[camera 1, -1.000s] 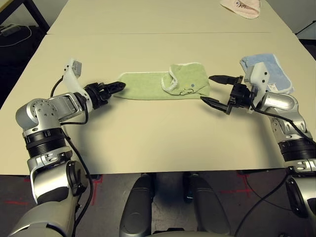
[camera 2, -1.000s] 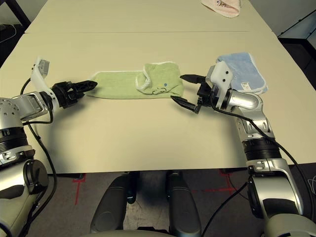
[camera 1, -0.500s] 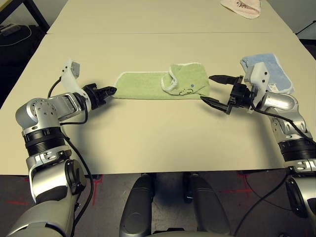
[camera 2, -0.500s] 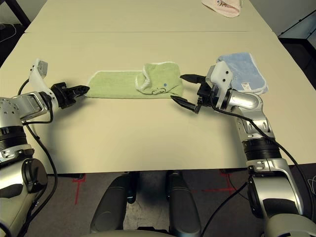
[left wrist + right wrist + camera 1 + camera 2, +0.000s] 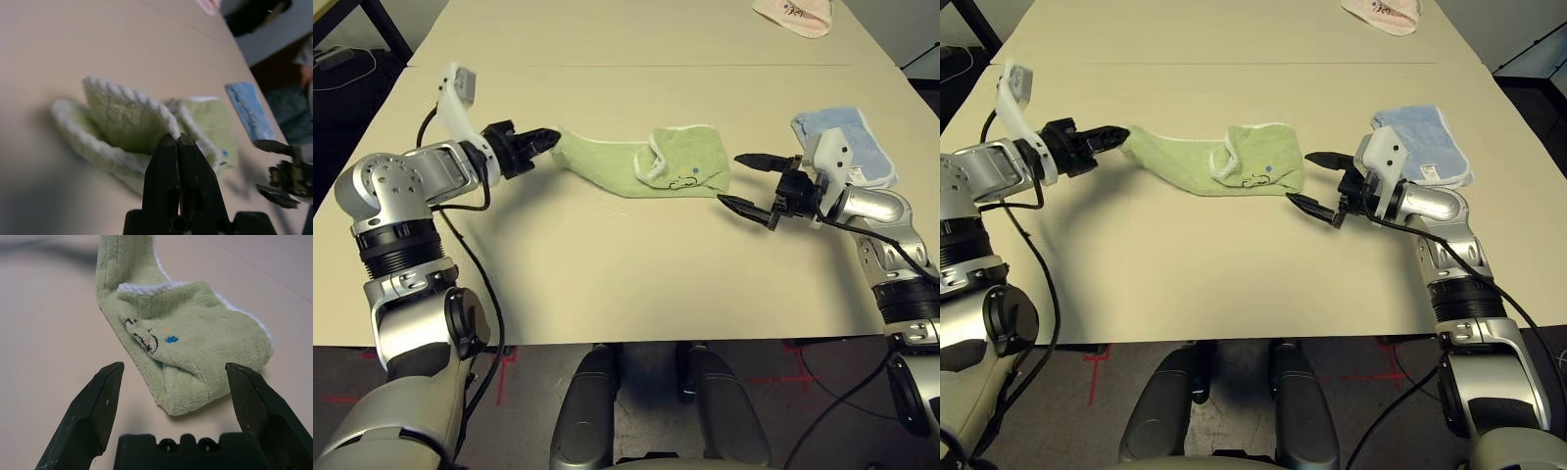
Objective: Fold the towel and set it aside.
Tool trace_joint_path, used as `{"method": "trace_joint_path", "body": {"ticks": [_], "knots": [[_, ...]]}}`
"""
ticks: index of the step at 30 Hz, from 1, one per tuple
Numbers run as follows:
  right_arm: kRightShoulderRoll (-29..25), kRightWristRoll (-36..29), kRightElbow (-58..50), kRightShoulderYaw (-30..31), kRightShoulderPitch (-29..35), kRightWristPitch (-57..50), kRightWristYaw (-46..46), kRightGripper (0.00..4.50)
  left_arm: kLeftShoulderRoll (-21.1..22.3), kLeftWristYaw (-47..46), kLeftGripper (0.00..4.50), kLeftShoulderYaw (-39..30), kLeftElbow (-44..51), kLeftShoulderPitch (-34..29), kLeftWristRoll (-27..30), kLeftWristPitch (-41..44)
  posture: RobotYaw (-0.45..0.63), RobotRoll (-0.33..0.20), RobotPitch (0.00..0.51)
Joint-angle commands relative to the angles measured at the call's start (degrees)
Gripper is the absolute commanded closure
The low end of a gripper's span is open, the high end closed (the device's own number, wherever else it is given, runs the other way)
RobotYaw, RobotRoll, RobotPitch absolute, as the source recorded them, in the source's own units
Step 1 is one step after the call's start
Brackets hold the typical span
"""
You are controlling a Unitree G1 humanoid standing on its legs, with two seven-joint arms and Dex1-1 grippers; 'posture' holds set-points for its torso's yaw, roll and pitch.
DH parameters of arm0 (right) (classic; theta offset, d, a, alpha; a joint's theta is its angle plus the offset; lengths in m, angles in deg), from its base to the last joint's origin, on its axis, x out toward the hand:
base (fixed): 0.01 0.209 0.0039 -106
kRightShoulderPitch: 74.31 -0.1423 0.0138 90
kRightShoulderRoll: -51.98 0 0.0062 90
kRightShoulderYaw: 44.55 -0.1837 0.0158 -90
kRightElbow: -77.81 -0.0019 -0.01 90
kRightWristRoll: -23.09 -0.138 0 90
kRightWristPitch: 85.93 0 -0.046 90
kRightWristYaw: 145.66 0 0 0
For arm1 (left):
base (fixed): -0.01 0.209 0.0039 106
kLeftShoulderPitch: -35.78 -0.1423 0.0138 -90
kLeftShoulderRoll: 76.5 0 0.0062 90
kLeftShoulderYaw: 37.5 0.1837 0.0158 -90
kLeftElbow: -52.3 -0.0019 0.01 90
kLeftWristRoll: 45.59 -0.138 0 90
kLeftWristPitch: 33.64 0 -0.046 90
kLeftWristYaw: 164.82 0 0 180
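Note:
The light green towel [image 5: 641,164] with white corded edging lies stretched across the middle of the table, its right part bunched, with a small dark mark [image 5: 146,339] showing. My left gripper [image 5: 548,138] is shut on the towel's left end [image 5: 142,122] and holds that end lifted off the table. At the towel's right end, a short gap away, my right gripper [image 5: 756,182] stands open, its fingers [image 5: 93,406] spread less wide than the cloth and not touching it.
A folded light blue towel [image 5: 850,145] lies just behind my right gripper. A pink cloth [image 5: 793,15] sits at the table's far right edge. A seam [image 5: 636,66] between two tabletops runs across behind the green towel.
My left gripper has closed on the towel's left end and raised it up and away from me, pulling the cloth slanted. The right gripper has stayed open, almost still.

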Motion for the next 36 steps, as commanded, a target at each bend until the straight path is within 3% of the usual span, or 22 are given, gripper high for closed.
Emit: {"method": "trace_joint_path", "body": {"ticks": [1, 20, 28, 36], "knots": [[-1.1, 0.3, 0.8, -0.9, 0.7, -0.4, -0.4, 0.00, -1.9, 1.2, 4.46, 2.2, 1.8, 1.6, 1.5, 0.3, 0.09, 0.000, 0.198], [-2.1, 1.3, 4.1, -0.8, -0.7, 0.1, -1.4, 0.00, -12.2, 5.1, 4.46, 10.4, -3.1, 9.2, 0.7, -5.8, 0.10, 0.000, 0.192], [-0.5, -0.9, 4.6, -2.4, -1.8, -2.5, -4.1, 0.00, -12.7, 9.4, 4.46, 17.7, -8.7, 9.9, -4.7, -13.2, 0.10, 0.000, 0.196], [0.4, -2.5, 4.0, -3.9, -2.0, -5.2, -5.2, 0.00, -14.1, 13.3, 4.46, 20.9, -11.5, 11.7, -6.2, -14.9, 0.10, 0.000, 0.196]]}}
